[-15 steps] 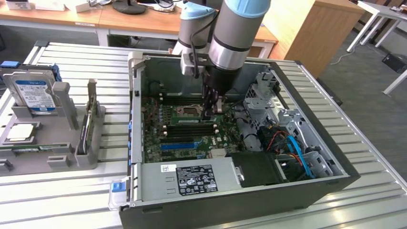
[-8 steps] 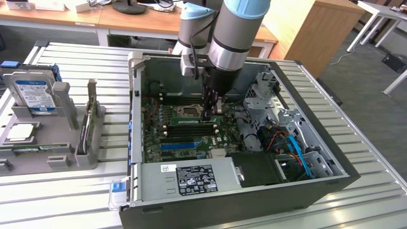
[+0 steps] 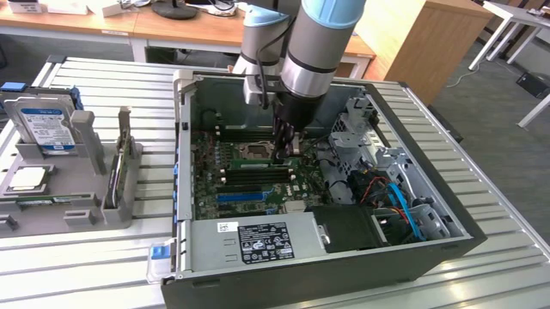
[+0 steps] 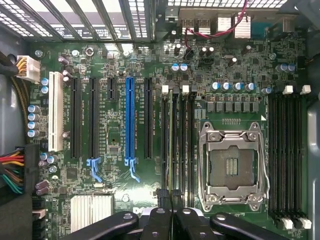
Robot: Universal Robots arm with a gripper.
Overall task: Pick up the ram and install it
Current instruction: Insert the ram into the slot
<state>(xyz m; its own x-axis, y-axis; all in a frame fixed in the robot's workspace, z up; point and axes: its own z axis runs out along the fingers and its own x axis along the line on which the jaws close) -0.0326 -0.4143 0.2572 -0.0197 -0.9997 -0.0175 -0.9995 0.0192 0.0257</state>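
Note:
In the wrist view the ram [image 4: 171, 140] appears edge-on as a thin green strip. It lies along the second of the black memory slots [image 4: 184, 145] beside the CPU socket [image 4: 232, 167]. My gripper [image 4: 169, 196] is shut on the ram's near end, its black fingertips [image 4: 161, 194] pressed together. I cannot tell whether the ram is seated in the slot or just above it. In the exterior view my gripper [image 3: 288, 149] reaches straight down into the open computer case [image 3: 185, 148], over the motherboard [image 3: 215, 187] next to the socket.
A blue expansion slot [image 4: 130, 120] and black slots lie beside the memory bank. More empty memory slots [image 4: 285, 150] sit past the socket. The power supply [image 3: 257, 241] and drive cage [image 3: 361, 135] crowd the case. A grey fixture [image 3: 82, 212] with a hard drive [image 3: 47, 129] stands at the exterior view's left.

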